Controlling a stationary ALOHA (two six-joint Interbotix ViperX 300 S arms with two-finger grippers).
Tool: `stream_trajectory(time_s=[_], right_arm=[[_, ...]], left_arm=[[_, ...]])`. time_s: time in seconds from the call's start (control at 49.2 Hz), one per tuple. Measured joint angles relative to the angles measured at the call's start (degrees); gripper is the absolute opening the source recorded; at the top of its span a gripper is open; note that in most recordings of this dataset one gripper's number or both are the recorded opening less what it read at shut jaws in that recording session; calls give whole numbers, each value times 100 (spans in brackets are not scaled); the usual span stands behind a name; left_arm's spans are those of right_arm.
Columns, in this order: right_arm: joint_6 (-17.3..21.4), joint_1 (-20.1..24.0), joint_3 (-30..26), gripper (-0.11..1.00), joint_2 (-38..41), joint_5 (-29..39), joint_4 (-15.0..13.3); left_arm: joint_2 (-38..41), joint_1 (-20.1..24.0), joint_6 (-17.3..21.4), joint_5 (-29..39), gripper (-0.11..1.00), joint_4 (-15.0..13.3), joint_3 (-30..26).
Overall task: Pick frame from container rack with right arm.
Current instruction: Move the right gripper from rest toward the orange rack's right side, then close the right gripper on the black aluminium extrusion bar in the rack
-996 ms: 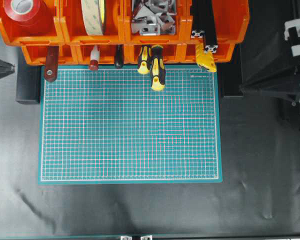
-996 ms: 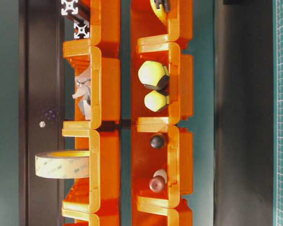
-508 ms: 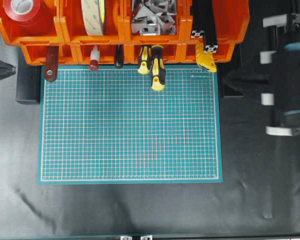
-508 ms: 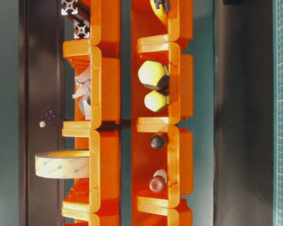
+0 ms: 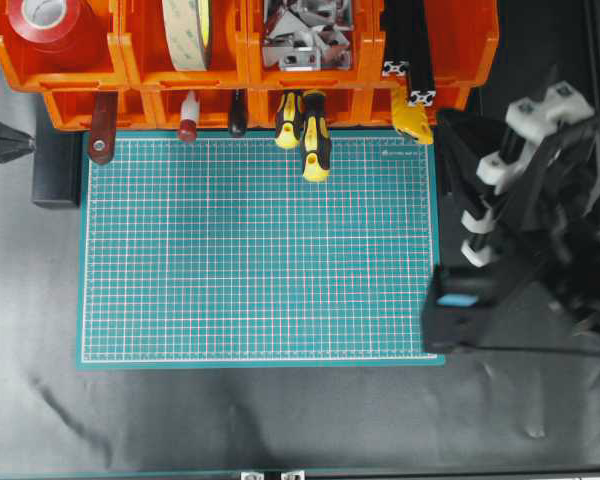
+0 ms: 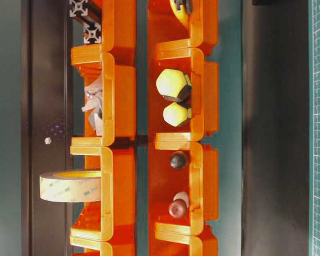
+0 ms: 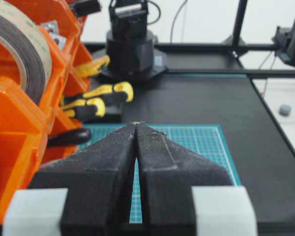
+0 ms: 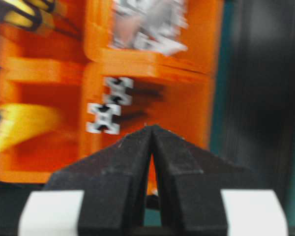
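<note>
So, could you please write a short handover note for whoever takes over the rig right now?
Right gripper: fingers shut, empty, pointing at the container rack.
Left gripper: fingers shut, empty, parked off to the left of the green mat.
Two frames sit in the rack's upper right bin, cut ends facing out.
Done: nothing picked.
Left: open the right fingers, grip one frame, draw it out.

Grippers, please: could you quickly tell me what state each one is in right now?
Left gripper: closed, holding nothing.
Right gripper: closed, holding nothing, pointed at the frame ends in the container rack.
</note>
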Motion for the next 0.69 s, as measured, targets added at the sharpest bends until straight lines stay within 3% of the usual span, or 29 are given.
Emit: stream_trajectory(time_s=[0.102,0.264,0.366,0.488,0.691], right_arm=[[-9,70,18,0,185,299,-237],[-35,123,62,1,299,360,-272],[-35,114,70,7,334,360,-281],[-18,123,70,26,360,352,-290],[62,123,185,79,448,360,-281]], left_arm=[[9,0,0,44,0,0,0],[9,0,9,70,0,0,-9],[0,0,0,62,0,-9,0],[9,0,0,70,0,0,0],[9,0,0,70,0,0,0]])
